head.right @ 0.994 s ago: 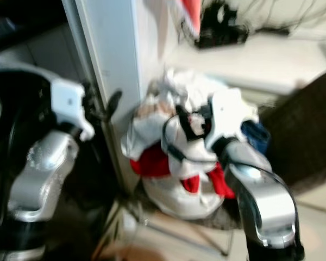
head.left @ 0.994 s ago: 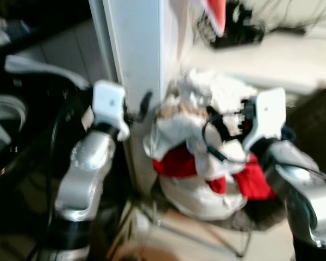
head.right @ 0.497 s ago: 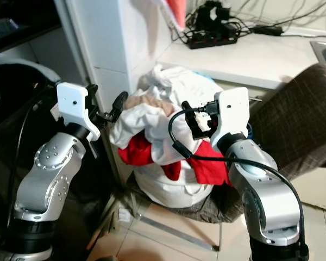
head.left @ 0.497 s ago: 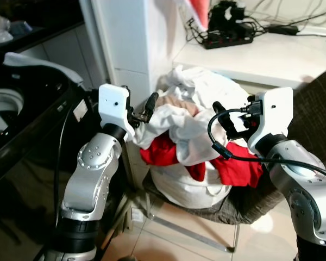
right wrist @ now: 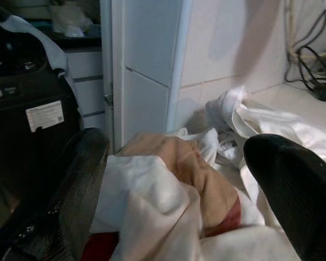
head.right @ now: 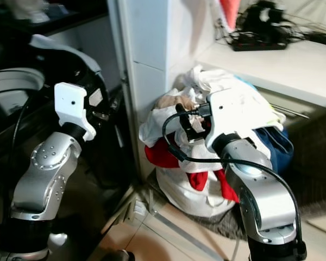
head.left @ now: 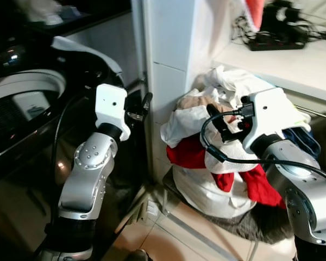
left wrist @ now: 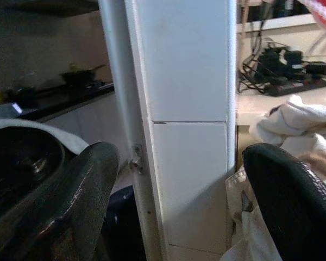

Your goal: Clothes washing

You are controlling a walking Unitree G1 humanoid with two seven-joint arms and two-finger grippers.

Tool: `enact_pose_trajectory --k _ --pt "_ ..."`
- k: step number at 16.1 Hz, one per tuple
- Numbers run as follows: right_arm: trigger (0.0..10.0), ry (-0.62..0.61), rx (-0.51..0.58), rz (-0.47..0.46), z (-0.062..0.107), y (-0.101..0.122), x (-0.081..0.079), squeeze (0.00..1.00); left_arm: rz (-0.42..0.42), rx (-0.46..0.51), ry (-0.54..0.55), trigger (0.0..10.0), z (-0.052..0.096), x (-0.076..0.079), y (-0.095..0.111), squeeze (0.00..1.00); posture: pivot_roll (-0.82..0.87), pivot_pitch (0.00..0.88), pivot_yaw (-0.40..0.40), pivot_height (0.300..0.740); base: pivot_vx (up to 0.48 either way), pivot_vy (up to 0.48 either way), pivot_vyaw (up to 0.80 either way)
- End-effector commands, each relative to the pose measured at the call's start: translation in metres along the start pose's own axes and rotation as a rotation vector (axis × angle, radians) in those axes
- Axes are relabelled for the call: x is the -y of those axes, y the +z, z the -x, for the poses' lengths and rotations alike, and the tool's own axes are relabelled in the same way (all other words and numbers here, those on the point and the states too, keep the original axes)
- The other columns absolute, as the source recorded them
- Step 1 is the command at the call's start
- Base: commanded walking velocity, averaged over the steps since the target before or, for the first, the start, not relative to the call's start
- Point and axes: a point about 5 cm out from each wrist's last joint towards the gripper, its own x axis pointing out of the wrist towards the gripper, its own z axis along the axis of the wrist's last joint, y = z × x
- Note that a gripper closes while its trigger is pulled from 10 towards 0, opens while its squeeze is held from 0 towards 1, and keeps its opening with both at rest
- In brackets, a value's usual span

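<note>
Washing machine (head.left: 22,100): dark body with a grey round top opening, to the left of the left gripper; a white cloth (head.left: 84,49) is draped over its far edge.

Left gripper (head.left: 138,109): held low, fingers spread apart, nothing between them. In the left wrist view the two black fingers (left wrist: 70,201) frame a white tiled pillar (left wrist: 185,109) straight ahead. Gripper is close in front of the pillar's left edge; contact cannot be told.

Laundry pile (head.left: 206,147): heaped white, beige and red clothes, just to the right of the left gripper and beside the pillar. It rests on a chair seat (head.left: 244,225) with a dark woven cover.

Right gripper (head.left: 220,122): held over the top of the pile, fingers wide open and empty. The right wrist view looks between its fingers (right wrist: 70,185) at a beige garment (right wrist: 179,168) lying among white cloth directly ahead; fingertips are near the fabric, not closed on it.

White counter (head.left: 293,62): behind and above the right gripper, carrying a black power strip with cables (head.left: 282,35).
</note>
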Motion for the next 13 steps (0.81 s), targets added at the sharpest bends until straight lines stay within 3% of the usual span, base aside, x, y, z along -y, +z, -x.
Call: enact_pose_trajectory --k 1,3,5,9,10,13 --pt "10.0 -0.001 0.02 0.006 -0.001 0.003 0.002 0.0 0.042 -0.016 0.007 10.0 -0.001 0.0 -0.001 0.0 0.02 0.0 0.026 0.74 0.0 0.0 0.8" --pt "10.0 0.025 0.016 0.009 -0.001 0.002 -0.003 0.0 0.005 -0.019 0.003 10.0 0.0 -0.002 -0.001 0.0 0.02 0.0 0.025 0.74 0.0 0.0 0.8" --pt "10.0 0.05 0.014 0.015 -0.001 0.001 -0.007 0.0 0.023 -0.002 -0.005 10.0 0.0 -0.002 0.001 0.0 0.02 0.0 0.027 0.74 0.0 0.0 0.8" --pt "10.0 0.084 0.012 0.028 0.0 0.0 -0.012 0.0 0.036 -0.003 0.001 10.0 0.0 -0.004 0.003 0.0 0.02 0.0 0.03 0.74 0.29 0.0 0.74" --pt "10.0 0.053 0.008 -0.013 0.0 -0.001 -0.01 0.0 0.038 -0.005 0.001 10.0 0.0 -0.003 0.002 0.0 0.02 0.0 0.031 0.74 0.244 0.0 0.0" --pt "10.0 0.01 0.015 -0.019 -0.002 0.001 -0.004 0.0 0.066 -0.002 -0.022 10.0 0.0 0.0 0.002 0.0 0.01 0.0 0.036 0.74 0.0 0.0 0.0"
